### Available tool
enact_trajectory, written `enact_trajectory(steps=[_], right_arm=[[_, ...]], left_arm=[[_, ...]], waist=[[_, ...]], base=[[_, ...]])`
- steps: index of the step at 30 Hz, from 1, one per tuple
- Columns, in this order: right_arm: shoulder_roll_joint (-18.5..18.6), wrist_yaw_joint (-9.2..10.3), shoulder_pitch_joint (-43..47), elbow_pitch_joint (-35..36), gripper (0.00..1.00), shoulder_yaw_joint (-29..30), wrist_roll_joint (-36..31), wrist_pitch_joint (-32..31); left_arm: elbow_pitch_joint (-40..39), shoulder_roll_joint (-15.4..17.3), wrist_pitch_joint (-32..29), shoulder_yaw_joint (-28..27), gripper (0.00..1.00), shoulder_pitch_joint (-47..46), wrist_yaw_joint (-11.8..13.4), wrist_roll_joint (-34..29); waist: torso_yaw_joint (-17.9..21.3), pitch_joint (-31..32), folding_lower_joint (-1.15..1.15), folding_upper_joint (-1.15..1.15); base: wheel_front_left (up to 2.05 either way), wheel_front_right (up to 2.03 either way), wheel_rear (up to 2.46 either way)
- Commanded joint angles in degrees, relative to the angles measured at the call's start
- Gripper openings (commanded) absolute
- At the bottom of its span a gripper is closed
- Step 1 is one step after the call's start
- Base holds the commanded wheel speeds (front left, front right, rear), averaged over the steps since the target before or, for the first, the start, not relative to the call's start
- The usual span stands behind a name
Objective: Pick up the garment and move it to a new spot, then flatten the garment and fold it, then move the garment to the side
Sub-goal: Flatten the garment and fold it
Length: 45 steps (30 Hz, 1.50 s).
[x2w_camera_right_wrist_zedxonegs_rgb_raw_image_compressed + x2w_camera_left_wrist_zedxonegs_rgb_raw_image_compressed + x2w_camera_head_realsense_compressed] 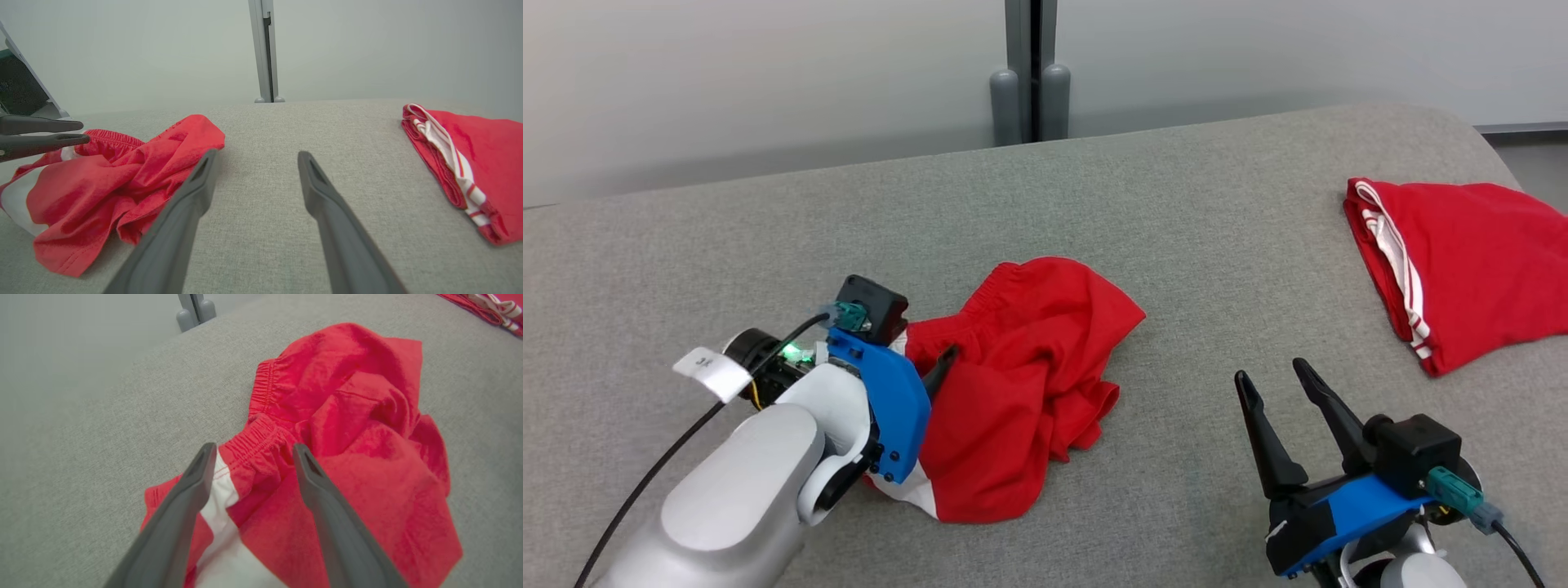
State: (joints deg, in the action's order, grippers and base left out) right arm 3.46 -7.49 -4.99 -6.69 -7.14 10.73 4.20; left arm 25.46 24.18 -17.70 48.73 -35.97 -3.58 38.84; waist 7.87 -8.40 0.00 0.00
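**Figure: Mid-task state, garment still unfolded.** We take the grey post (1029, 73) at the far edge of the tabletop (1176, 204) as our landmark. The garment (1021, 384), red shorts with a white panel, lies in a crumpled heap straight in front of the post and well apart from it.

The left gripper (254, 453) is in front of the post and a little to its left. Its fingers (196, 477) are spread, straddling the elastic waistband (253, 441) without closing on it. We cannot tell whether they touch the cloth. The right gripper (1270, 374) is in front of the post and to its right, fingers parted and holding nothing, above bare tabletop.

We judge that flattening, folding and the final move aside all remain. Whether the first relocation is done cannot be read from this pose. A second red garment (1462, 269), with white stripes, lies flat far to the right of the post.

A white label (711, 367) on the left wrist carries dark characters too small to read. We see no brand or print on either piece of clothing.
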Motion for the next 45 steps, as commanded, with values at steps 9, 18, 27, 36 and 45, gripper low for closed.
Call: enact_trajectory(steps=[9,18,27,36,45], right_arm=[[0.12,-0.01,-1.50,-0.33,1.00,-0.77,0.55,0.90],[0.00,-0.01,-2.12,-0.58,1.00,-0.99,0.44,1.18],[0.00,-0.01,-2.05,-0.92,1.00,-0.08,0.29,1.30],[0.02,-0.01,-2.29,-0.13,1.00,-0.25,-0.41,2.77],[-0.02,-0.01,-1.17,0.42,1.00,1.26,-0.94,2.53]], left_arm=[[6.78,1.21,-7.36,6.76,1.00,-6.50,-2.20,-5.64],[12.06,-1.39,-9.82,8.51,0.00,-7.88,-3.32,-3.31],[7.28,-13.28,0.99,-4.64,0.00,-9.03,-3.64,13.49],[-1.19,-21.18,14.92,-16.81,0.00,-10.95,-3.85,32.34],[-12.15,-21.21,27.46,-8.11,0.00,-12.93,-2.98,56.95]], waist=[[2.23,-1.86,0.00,0.00],[2.43,-3.32,0.00,0.00],[0.66,-2.78,0.00,0.00],[-1.16,-0.80,0.00,0.00],[-3.86,0.07,0.00,0.00]], base=[[0.00,0.00,0.00],[0.00,0.00,0.00],[0.00,0.00,0.00],[0.00,0.00,0.00],[0.00,0.00,0.00]])
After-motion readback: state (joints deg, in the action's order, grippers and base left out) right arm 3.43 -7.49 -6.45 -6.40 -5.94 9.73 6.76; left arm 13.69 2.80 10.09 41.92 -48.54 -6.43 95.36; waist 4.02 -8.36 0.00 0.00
